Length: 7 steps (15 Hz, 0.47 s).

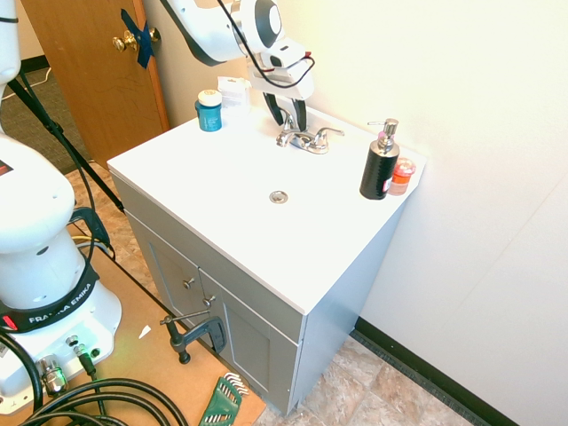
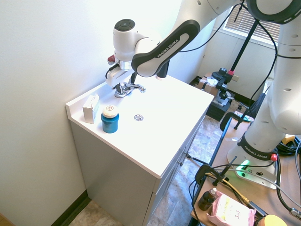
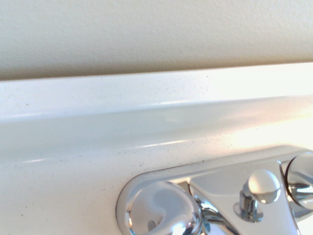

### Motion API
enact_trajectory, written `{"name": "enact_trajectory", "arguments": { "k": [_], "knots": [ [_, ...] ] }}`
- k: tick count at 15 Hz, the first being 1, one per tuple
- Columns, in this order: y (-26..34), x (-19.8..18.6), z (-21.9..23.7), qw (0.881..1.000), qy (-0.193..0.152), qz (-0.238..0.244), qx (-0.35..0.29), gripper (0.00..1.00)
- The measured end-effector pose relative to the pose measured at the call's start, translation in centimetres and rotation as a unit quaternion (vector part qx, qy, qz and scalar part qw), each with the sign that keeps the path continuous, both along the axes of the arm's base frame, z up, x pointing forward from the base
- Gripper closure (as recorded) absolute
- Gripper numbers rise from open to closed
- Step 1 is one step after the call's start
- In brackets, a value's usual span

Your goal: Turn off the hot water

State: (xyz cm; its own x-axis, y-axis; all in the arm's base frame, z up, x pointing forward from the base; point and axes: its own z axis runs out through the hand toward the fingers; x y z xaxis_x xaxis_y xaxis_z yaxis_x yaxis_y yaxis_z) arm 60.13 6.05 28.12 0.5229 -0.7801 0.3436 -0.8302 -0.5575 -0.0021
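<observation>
Hot-water lever (image 1: 286, 138): small chrome handle on the left-hand end of the two-lever faucet (image 1: 306, 138), mounted at the back of the white sink top (image 1: 222, 186), close to the wall. In the wrist view its rounded chrome cap (image 3: 159, 210) fills the lower centre. No water stream shows at the spout.

Gripper (image 1: 289, 120): dark two-finger tool pointing down directly over that left lever, fingertips at handle height. Whether the fingers touch or clasp the lever, and how far apart they stand, cannot be told from either exterior view.

Right-hand lever (image 1: 329, 134): matching chrome handle, free of the gripper.

Pop-up knob (image 3: 263, 186): small chrome ball on a stem between the two handles.

Drain (image 1: 279, 197): round metal ring in the sink top, in front of the faucet.

Blue jar (image 1: 209, 111): white-lidded, standing upright at the back left corner, beside a small white box (image 2: 91, 108).

Soap dispenser (image 1: 380, 162): black bottle with chrome pump, upright at the right edge; a small orange-red container (image 1: 402, 176) sits just beside it, against the wall.

Cabinet (image 1: 222, 311): grey, two doors with small metal knobs, under the sink top.
</observation>
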Motion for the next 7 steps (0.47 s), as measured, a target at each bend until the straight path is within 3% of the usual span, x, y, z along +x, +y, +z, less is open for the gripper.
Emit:
{"name": "enact_trajectory", "arguments": {
  "k": [3, 7],
  "knots": [
    [-0.5, -3.2, 2.0, 0.999, -0.001, -0.006, 0.039, 0.0],
    [-2.7, -11.4, 2.6, 0.992, 0.049, -0.032, 0.114, 0.0]
  ]
}}
